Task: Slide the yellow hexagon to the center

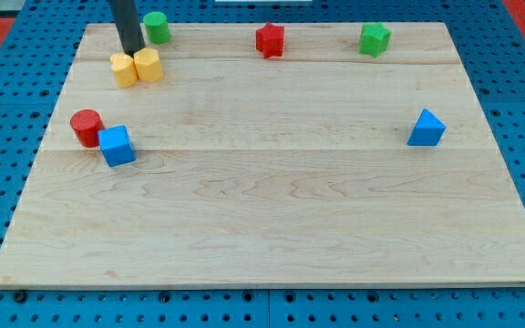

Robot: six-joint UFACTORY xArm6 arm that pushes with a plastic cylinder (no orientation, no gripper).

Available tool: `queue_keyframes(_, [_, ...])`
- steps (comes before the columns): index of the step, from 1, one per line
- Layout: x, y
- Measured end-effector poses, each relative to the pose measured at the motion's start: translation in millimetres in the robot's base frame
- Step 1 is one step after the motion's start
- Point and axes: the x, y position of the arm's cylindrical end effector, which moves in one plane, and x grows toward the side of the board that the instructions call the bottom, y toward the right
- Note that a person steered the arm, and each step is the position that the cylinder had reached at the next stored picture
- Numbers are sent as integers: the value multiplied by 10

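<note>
The yellow hexagon (149,65) sits near the view's top left of the wooden board (272,219), touching a second yellow block (124,70) on its left. My tip (131,50) stands just above and between these two yellow blocks, close to the hexagon's upper left edge. A green cylinder (157,27) stands a little above and right of my tip.
A red cylinder (87,127) touches a blue cube (117,145) at the view's left. A red star (270,39) and a green block (375,38) stand along the top edge. A blue triangular block (427,128) stands at the right.
</note>
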Motion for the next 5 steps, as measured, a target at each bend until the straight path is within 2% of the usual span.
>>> queue_keyframes(2, [352,204])
queue_keyframes(3, [174,343])
queue_keyframes(5, [748,1891])
